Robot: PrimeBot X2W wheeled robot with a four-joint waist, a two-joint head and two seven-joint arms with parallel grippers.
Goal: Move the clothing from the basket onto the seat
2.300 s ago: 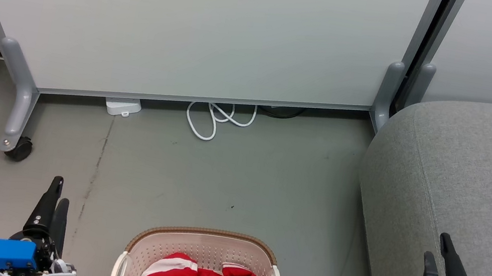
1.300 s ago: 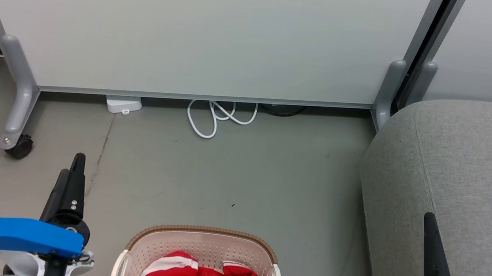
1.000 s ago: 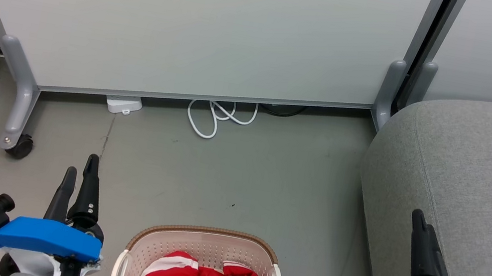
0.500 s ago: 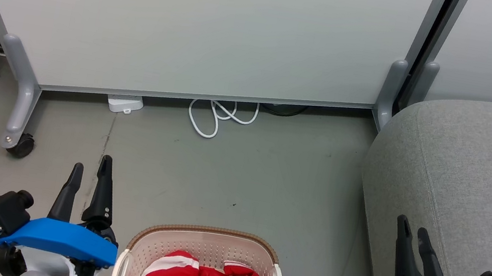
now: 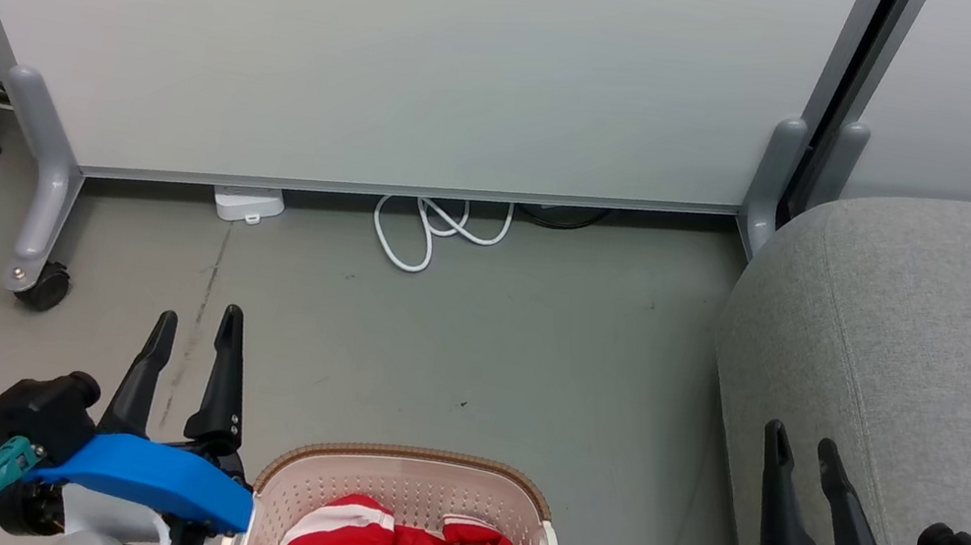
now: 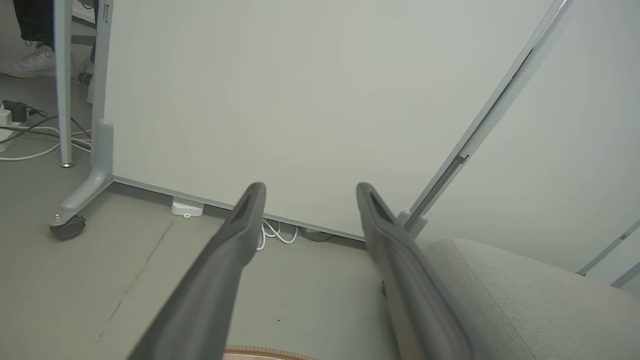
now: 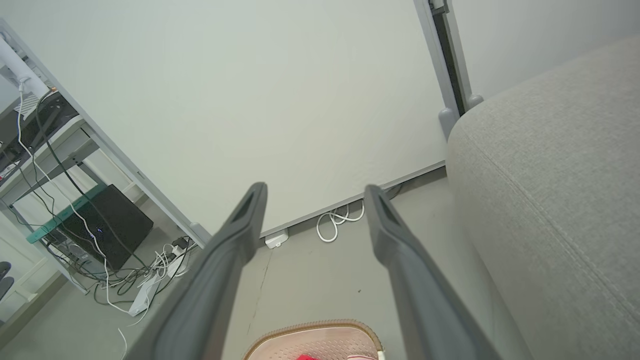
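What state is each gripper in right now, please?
Left gripper: open, holding nothing.
Right gripper: open, holding nothing.

two-fingered dark left gripper (image 5: 200, 314) drawn in just beside the cream-white perforated plastic basket (image 5: 411, 454) with its brown woven rim, fingers spread apart from nearly together, dark right gripper (image 5: 801, 436) shifted nearer that basket, fingers likewise parted
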